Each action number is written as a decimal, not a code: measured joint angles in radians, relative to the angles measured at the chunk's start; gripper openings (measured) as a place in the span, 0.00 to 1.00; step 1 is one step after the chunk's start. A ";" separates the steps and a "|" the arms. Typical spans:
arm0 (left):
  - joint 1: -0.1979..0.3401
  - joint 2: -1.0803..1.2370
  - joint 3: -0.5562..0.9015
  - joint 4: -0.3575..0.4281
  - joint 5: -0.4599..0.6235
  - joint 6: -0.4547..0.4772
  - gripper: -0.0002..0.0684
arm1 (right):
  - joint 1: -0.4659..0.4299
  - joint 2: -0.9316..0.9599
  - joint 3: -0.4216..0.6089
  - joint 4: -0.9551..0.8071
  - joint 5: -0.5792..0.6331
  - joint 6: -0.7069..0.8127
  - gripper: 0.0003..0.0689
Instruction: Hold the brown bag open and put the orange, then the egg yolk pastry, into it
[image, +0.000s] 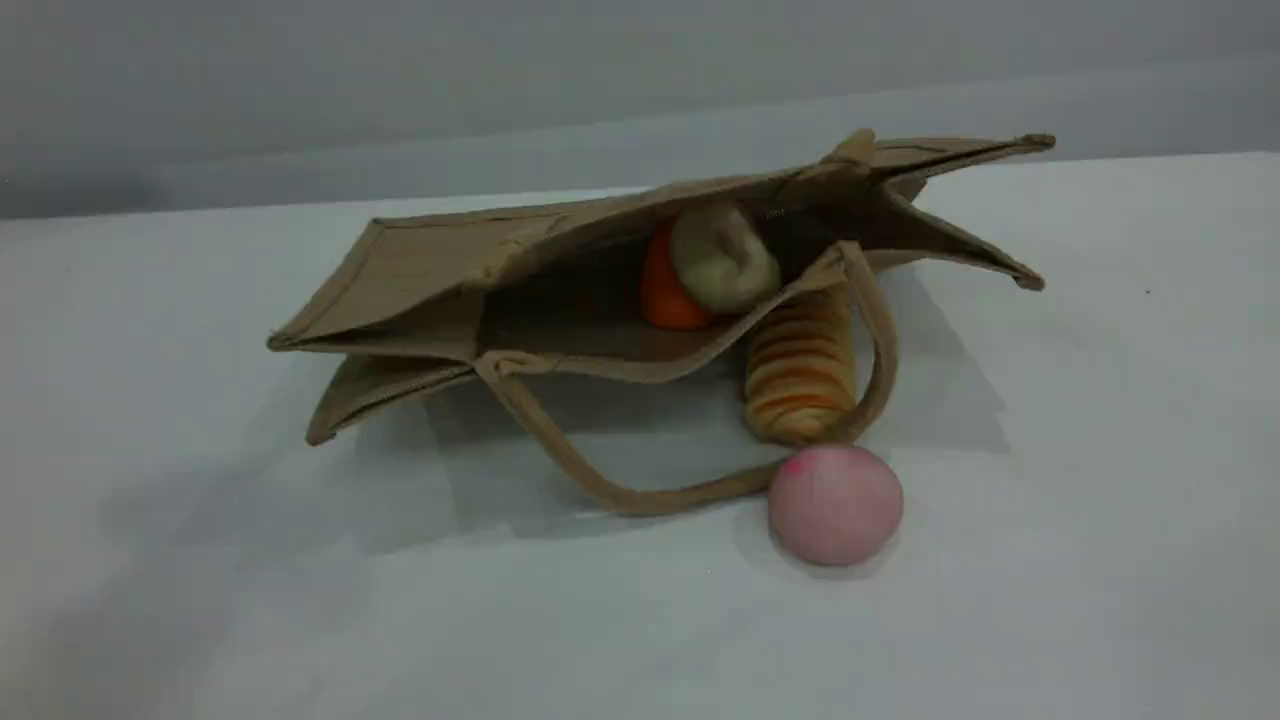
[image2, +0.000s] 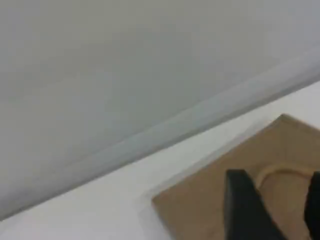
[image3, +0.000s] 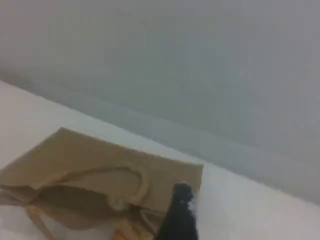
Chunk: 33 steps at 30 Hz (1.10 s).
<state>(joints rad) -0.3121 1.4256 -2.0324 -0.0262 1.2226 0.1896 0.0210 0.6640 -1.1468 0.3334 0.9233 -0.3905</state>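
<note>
A white table (image: 200, 600) fills the scene. Across its middle a brown bag (image: 420, 265) lies on its side, mouth facing near, the opening sagging but still gaping. One looped handle (image: 620, 495) trails onto the table toward the near side. Inside the mouth, right of centre, the orange (image: 662, 290) sits with the egg yolk pastry (image: 722, 258) resting against its right side. Just outside, a striped bread roll (image: 800, 375) lies within the handle loop, and a pink bun (image: 835, 503) sits nearer, touching the handle.

No arm appears in the scene view. The left gripper (image2: 272, 210) hangs above the bag with its jaws apart, empty. The right gripper (image3: 181, 210) shows one fingertip; its jaws are spread wide, empty.

Both items look delivered. With nothing holding the mouth, the pastry could roll out if the bag is nudged.
</note>
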 joint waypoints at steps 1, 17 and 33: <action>0.000 -0.039 0.043 0.006 0.001 0.010 0.38 | 0.000 -0.031 0.000 0.000 0.012 0.000 0.85; 0.000 -0.613 0.548 0.000 0.000 0.011 0.35 | 0.000 -0.277 0.003 -0.120 0.263 0.138 0.76; 0.000 -1.133 0.979 0.003 0.000 0.011 0.51 | 0.000 -0.446 0.196 -0.105 0.298 0.254 0.76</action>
<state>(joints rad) -0.3121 0.2924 -1.0535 -0.0230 1.2223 0.2008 0.0210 0.2183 -0.9507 0.2280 1.2211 -0.1361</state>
